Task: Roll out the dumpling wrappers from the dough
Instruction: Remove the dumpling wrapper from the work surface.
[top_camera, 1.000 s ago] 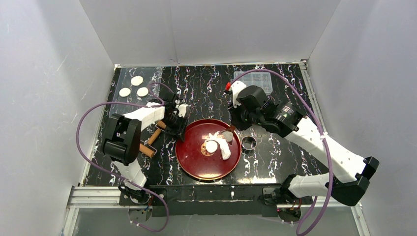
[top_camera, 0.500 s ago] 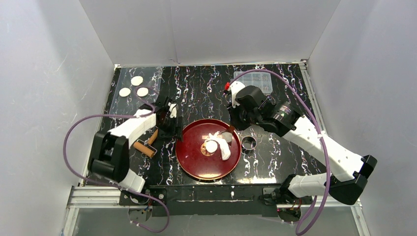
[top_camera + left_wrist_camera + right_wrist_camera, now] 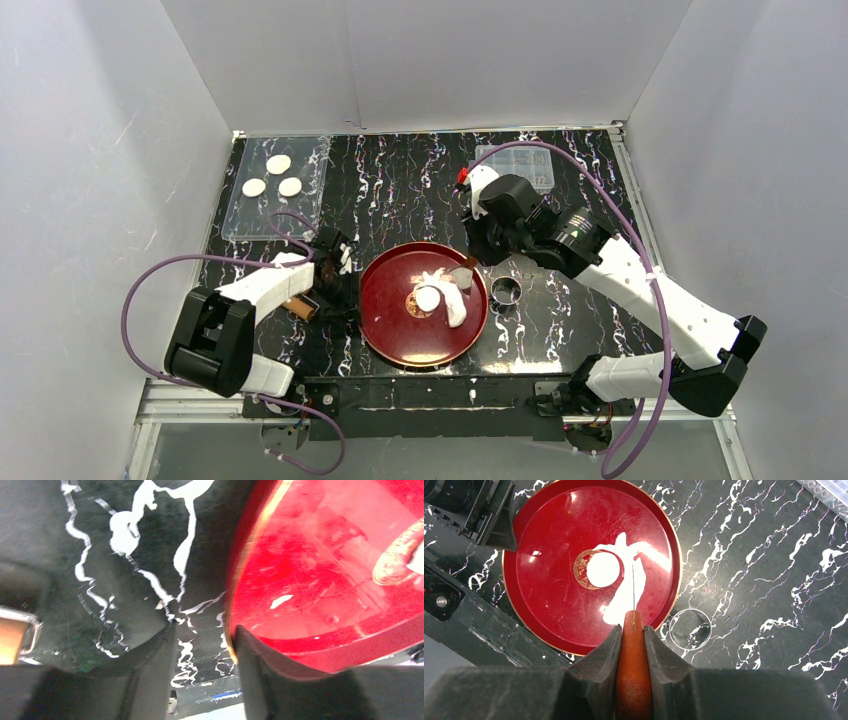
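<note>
The red plate (image 3: 385,335) holds the ragged white dough (image 3: 453,302) and a neat round wrapper (image 3: 428,298) on its centre emblem. In the right wrist view the dough (image 3: 649,555) spreads around that wrapper (image 3: 602,570). Three more dumpling wrappers (image 3: 278,164) lie on a clear sheet at the back left. My right gripper (image 3: 466,268) hovers over the plate's far right rim, shut on a wooden-handled tool (image 3: 634,670) whose thin blade points at the dough. My left gripper (image 3: 340,287) is open and low at the plate's left rim (image 3: 231,625), which runs along one finger (image 3: 260,675).
A brown rolling pin (image 3: 298,306) lies on the table left of the plate, partly under my left arm. A metal ring cutter (image 3: 507,291) stands just right of the plate. A clear plastic box (image 3: 520,163) sits at the back right.
My left gripper has opened and moved toward the near edge along the plate's left side, leaving the rolling pin on the table. The right arm has not moved.
</note>
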Controlling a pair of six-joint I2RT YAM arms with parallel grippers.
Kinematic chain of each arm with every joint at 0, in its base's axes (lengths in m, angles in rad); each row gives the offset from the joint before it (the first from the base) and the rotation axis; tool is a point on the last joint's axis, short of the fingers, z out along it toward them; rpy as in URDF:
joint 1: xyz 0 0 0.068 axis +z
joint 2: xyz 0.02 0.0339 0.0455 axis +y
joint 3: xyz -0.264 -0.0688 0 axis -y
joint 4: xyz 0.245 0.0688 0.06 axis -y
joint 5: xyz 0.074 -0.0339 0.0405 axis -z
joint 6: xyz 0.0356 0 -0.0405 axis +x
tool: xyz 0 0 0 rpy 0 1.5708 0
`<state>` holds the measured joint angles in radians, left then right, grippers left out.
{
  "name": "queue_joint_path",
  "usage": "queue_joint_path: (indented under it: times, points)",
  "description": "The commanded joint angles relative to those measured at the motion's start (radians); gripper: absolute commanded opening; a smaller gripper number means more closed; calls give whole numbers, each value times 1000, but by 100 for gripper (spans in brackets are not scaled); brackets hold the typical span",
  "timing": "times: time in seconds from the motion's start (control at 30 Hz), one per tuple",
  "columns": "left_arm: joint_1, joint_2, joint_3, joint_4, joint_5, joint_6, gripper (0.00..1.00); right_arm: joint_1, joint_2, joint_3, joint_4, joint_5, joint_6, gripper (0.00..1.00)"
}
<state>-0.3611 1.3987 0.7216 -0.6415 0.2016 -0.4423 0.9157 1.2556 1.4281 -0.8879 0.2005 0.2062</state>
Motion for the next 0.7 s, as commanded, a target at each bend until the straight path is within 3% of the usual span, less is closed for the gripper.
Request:
queue_joint_path:
  times: [0.0,0.13,0.2,0.67]
  points:
    - [-6,-3,-21,46,-1,2,35,-3,-5,10,43,14,-3,1]
    - [-6,14,39,56,-70,64,8,-3,15,32,34,7,-9,1]
    - [-6,16,53,48,-94,75,0,-3,22,42,38,-8,-12,1]
    - [-7,-5,11,98,-63,121,0,30,123,80,83,-54,-35,1]
